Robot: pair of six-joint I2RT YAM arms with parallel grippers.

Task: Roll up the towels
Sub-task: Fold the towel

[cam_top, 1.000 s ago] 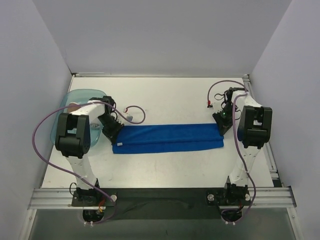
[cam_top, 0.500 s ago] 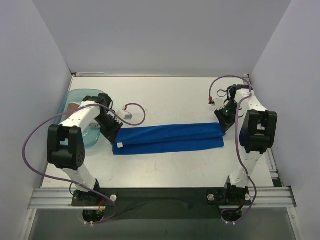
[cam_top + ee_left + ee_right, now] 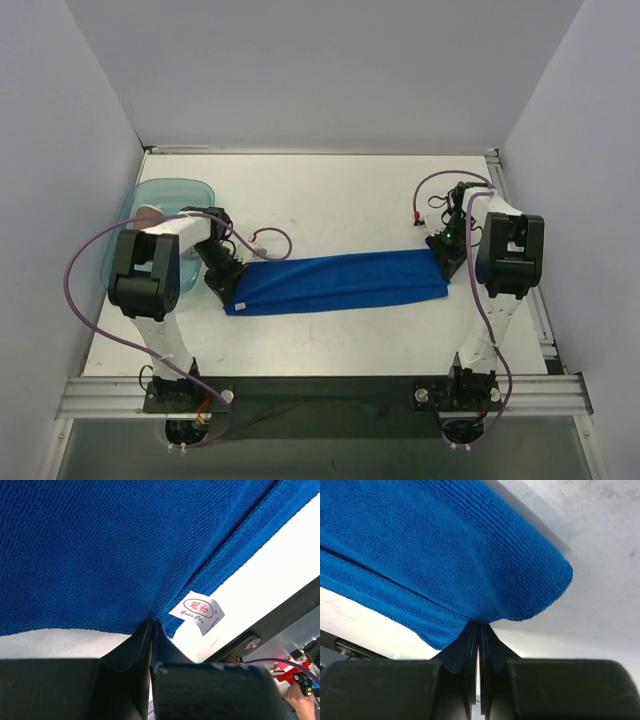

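The blue towel (image 3: 340, 282) lies folded into a long narrow band across the middle of the table (image 3: 330, 195), stretched between my two hands. My left gripper (image 3: 230, 288) pinches its left end, jaws nearly closed on the cloth just beside the white tag (image 3: 197, 611). My right gripper (image 3: 446, 262) is clamped tight on the right end. A teal tub (image 3: 150, 193) sits at the table's left edge, behind my left arm.

Blue towel (image 3: 420, 555) edge pinched in right hand (image 3: 479, 630)
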